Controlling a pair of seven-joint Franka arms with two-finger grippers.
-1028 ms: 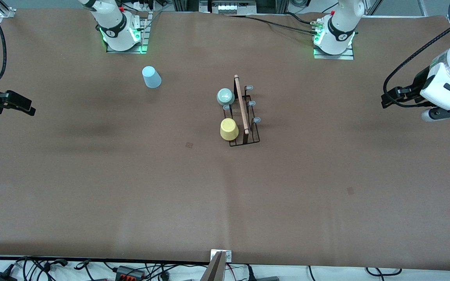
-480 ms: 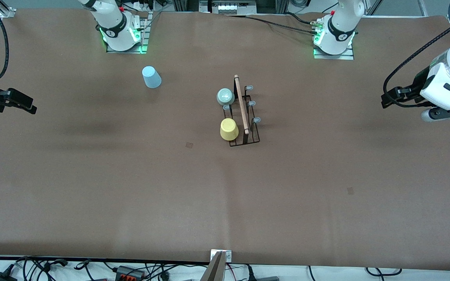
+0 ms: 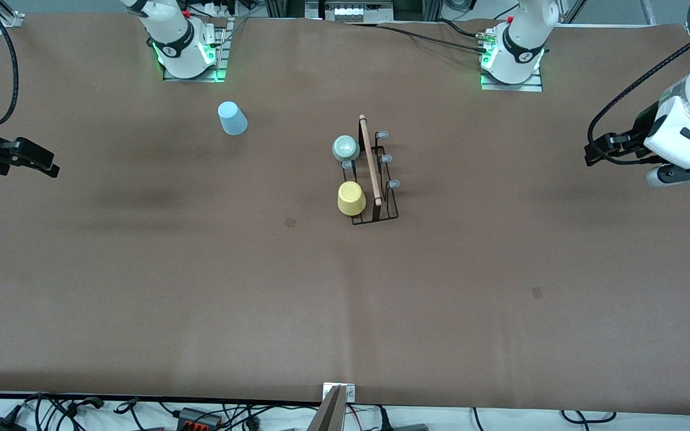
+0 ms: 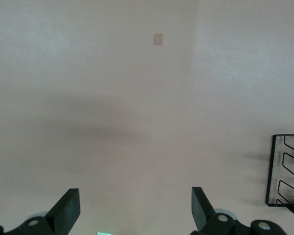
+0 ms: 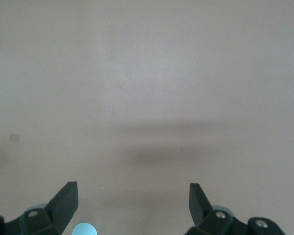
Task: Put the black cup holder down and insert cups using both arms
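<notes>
The black cup holder [image 3: 390, 211] stands mid-table, its wooden rod [image 3: 370, 160] along the top; one corner shows in the left wrist view [image 4: 285, 171]. A mint green cup [image 3: 345, 148] and a yellow cup [image 3: 351, 198] sit upside down on prongs on the right arm's side of the rod. A light blue cup [image 3: 232, 118] stands alone on the table toward the right arm's base, and its top [image 5: 84, 230] shows in the right wrist view. My right gripper [image 3: 51, 169] [image 5: 131, 200] hangs open over the right arm's end of the table. The left gripper [image 3: 592, 152] [image 4: 133, 208] is open and empty over the left arm's end.
Three grey-tipped prongs [image 3: 386, 158] on the left arm's side of the rod carry nothing. Small square marks [image 3: 290, 222] [image 3: 537, 292] lie on the brown table cover. Cables and a bracket [image 3: 338, 395] run along the table edge nearest the front camera.
My right gripper has drifted slightly toward the table's middle. The left arm, the holder and the cups have not moved.
</notes>
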